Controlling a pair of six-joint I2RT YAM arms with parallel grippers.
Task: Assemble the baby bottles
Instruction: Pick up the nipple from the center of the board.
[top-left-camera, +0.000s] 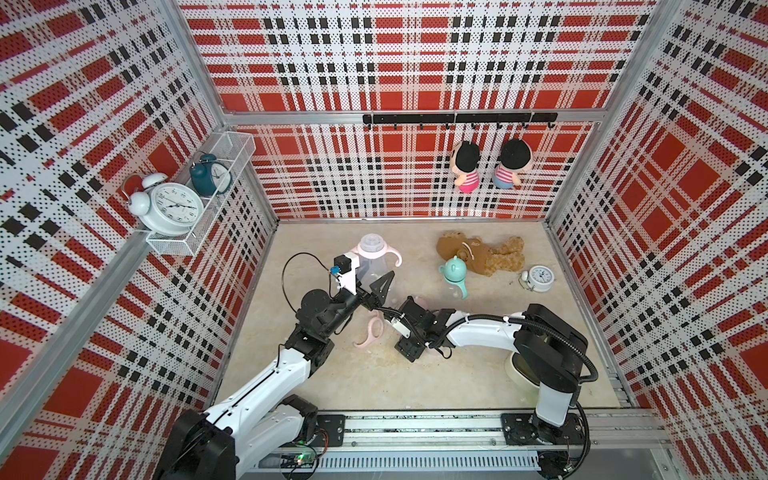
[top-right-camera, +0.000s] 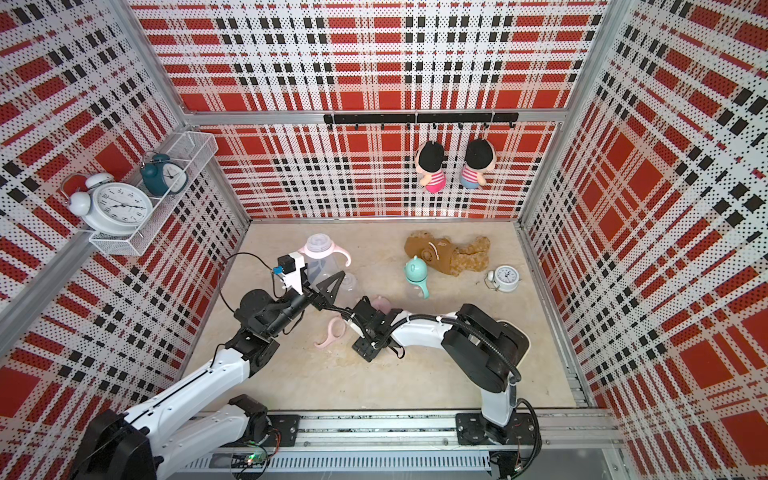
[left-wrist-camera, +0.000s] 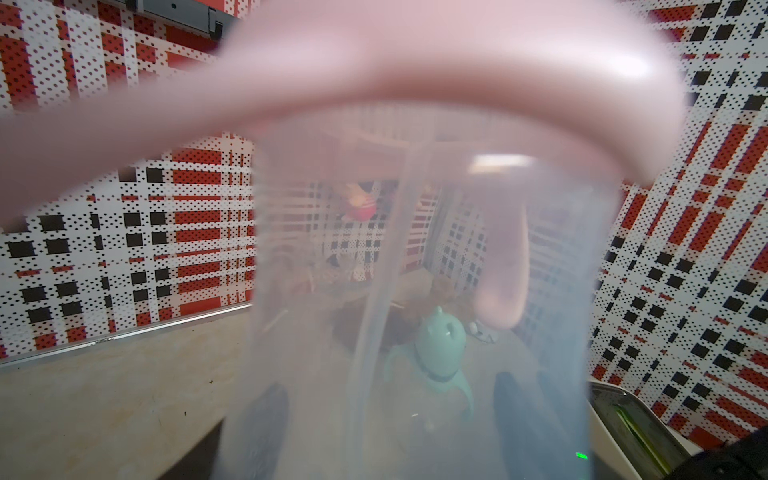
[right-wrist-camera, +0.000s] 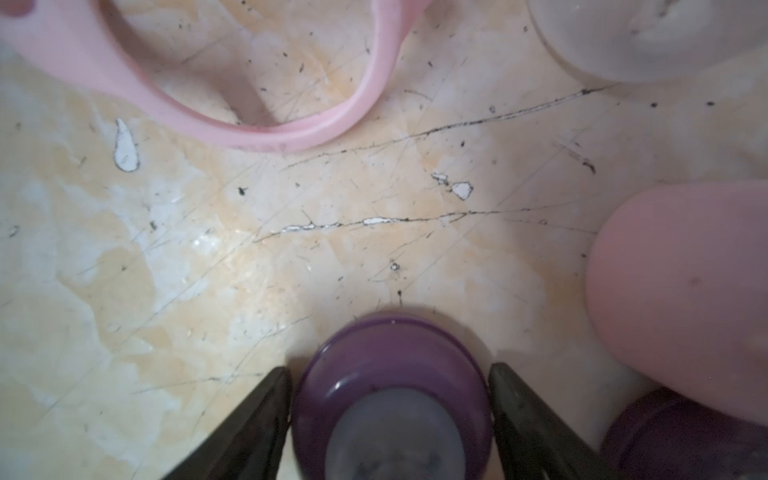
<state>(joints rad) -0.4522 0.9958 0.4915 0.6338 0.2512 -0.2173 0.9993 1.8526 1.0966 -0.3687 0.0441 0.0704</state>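
My left gripper (top-left-camera: 380, 291) (left-wrist-camera: 390, 411) is shut on a clear baby bottle (top-left-camera: 372, 259) (left-wrist-camera: 415, 270) that carries a pink handle ring (left-wrist-camera: 457, 83); its fingers show dimly through the plastic. A second clear bottle (top-right-camera: 351, 286) stands just beside it. My right gripper (top-left-camera: 411, 313) (right-wrist-camera: 388, 370) points down at the table, open, its fingers flanking a purple teat collar (right-wrist-camera: 374, 353) with thin gaps. A loose pink handle ring (top-left-camera: 370, 332) (right-wrist-camera: 291, 133), a pink cap (right-wrist-camera: 681, 291) and another purple collar (right-wrist-camera: 673, 436) lie close by. A capped mint bottle (top-left-camera: 455, 274) stands farther back.
A brown teddy bear (top-left-camera: 482, 253) and a small white alarm clock (top-left-camera: 538, 278) lie at the back right. A white bowl (top-left-camera: 519, 370) sits under the right arm. Two dolls (top-left-camera: 467, 166) hang on the back wall; a wire shelf (top-left-camera: 174, 245) holds clocks.
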